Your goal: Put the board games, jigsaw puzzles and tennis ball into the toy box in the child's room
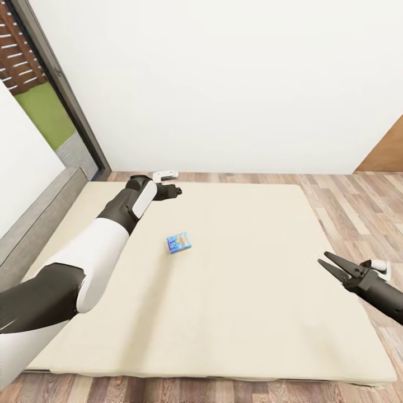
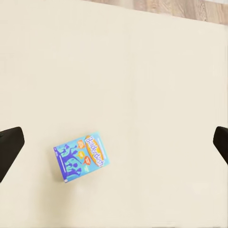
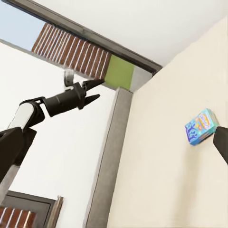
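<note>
One board game [image 1: 179,242], a small blue box with cartoon print, lies flat near the middle of the bed [image 1: 252,302], on the plain beige mattress. My left gripper [image 1: 177,191] hovers over the far part of the bed, beyond the box and above it. In the left wrist view the board game [image 2: 83,156] sits between the widely spread fingertips [image 2: 9,147], well below them. My right gripper [image 1: 326,259] is open over the bed's right edge, empty, far right of the box. The right wrist view shows the board game [image 3: 202,126] and the left gripper [image 3: 90,91].
A grey bed frame edge [image 1: 33,224] runs along the left side, by a dark-framed window [image 1: 56,106]. A white wall [image 1: 235,84] stands behind the bed. Wooden floor [image 1: 358,201] lies to the right and at the foot, with a brown door [image 1: 389,148] far right.
</note>
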`<state>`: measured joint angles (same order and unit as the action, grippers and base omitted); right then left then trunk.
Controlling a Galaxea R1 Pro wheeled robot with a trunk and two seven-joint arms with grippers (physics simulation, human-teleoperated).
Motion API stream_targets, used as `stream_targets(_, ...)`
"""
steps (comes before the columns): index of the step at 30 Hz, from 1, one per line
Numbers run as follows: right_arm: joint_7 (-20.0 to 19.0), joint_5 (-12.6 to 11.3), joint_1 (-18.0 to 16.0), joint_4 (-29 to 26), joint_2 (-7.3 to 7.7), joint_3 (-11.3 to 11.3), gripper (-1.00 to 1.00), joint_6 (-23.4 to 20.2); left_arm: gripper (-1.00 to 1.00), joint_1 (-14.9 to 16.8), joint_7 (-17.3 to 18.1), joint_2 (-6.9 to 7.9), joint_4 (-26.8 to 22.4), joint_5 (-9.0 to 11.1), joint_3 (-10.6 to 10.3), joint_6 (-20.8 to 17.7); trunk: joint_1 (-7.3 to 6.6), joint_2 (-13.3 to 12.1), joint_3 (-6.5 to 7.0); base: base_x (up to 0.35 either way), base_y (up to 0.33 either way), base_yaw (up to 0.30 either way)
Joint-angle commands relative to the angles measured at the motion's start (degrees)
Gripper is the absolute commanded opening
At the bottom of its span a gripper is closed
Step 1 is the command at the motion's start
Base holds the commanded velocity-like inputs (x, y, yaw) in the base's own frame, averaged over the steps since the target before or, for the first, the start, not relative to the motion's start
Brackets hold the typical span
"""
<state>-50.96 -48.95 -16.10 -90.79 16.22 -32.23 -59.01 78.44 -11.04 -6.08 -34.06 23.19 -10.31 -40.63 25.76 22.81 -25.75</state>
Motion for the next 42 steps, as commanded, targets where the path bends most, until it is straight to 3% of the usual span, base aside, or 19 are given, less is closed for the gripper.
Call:
stream_targets(1,-0.14,0.33,-1.74,0.02,0.29,0.02,1.0,-0.55,1.0,0.05,-0.5,-0.08,-0.05,0.56,-0.25,-0.17,0.02,0.1,-0.19,0.0,0.0,0.0)
stream_targets(4,0.52,0.22,-9.36,0.45,1.49,1.9,1.0,-0.99,1.0,0.05,-0.48,-0.34,-0.05,0.55,-0.25,-0.15,0.02,0.1,-0.46,0.0,0.0,0.023)
stream_targets(8,1.68,0.15,-14.73,1.67,3.13,5.43,1.0,-0.99,1.0,0.05,-0.53,-0.45,-0.04,0.54,-0.24,-0.21,0.02,0.1,-0.83,0.0,0.0,0.048)
stream_targets(11,2.92,0.06,-17.46,3.05,4.06,8.09,1.0,-0.99,1.0,0.05,-0.51,-0.49,-0.04,0.56,-0.24,-0.23,0.02,0.1,-1.1,0.0,0.0,0.058)
stream_targets(19,4.62,0.0,-21.76,7.73,4.14,13.1,1.0,-0.99,1.0,0.05,-0.42,-0.38,-0.04,0.62,-0.24,-0.22,0.02,0.1,-1.84,0.0,0.0,0.063)
stream_targets(28,4.89,0.01,-22.59,8.93,4.0,15.73,1.0,-0.99,1.0,0.05,-0.39,-0.35,-0.04,0.63,-0.24,-0.16,0.02,0.1,-2.66,0.0,0.0,0.067)
stream_targets(42,4.38,-0.33,-18.66,8.6,4.23,15.29,1.0,-0.99,1.0,0.05,-0.47,-0.68,-0.04,0.54,-0.23,0.04,0.02,0.1,-3.95,0.0,0.0,0.06)
